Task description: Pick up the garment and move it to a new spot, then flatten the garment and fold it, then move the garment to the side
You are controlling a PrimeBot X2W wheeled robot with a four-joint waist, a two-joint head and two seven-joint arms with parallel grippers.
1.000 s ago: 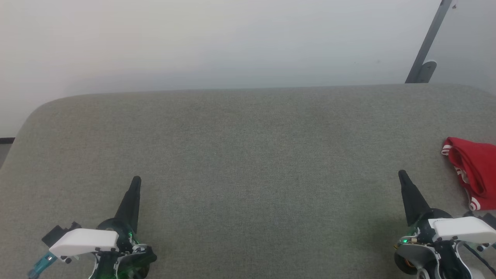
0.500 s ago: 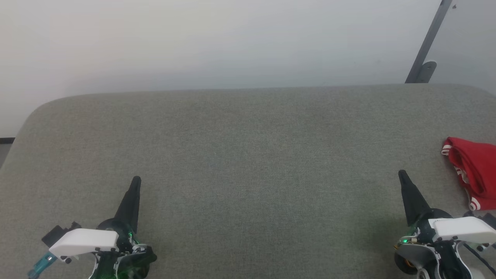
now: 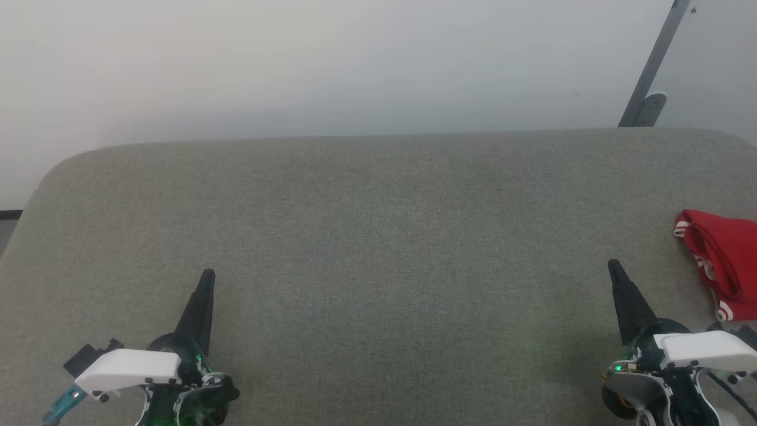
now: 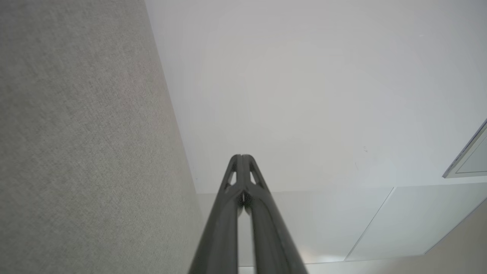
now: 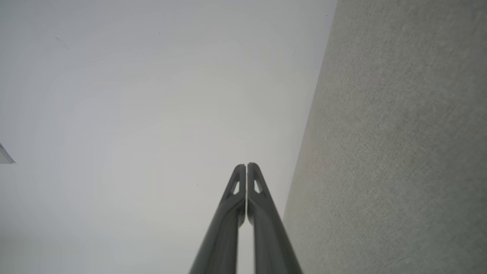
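The garment (image 3: 722,260), bright red with white-and-red striped trim, lies bunched at the far right edge of the head view, partly cut off by the frame. My right gripper (image 3: 614,267) rests a little to its left, apart from it, fingers together and empty. At the lower left my left gripper (image 3: 207,277) is also shut with nothing in it. In the left wrist view my left gripper (image 4: 241,156) shows its tips pressed together, and in the right wrist view my right gripper (image 5: 246,165) does too.
A wide grey fabric surface (image 3: 378,236) with rounded far corners spans the head view, with a pale wall behind it. A grey metal bar (image 3: 650,71) leans at the back right.
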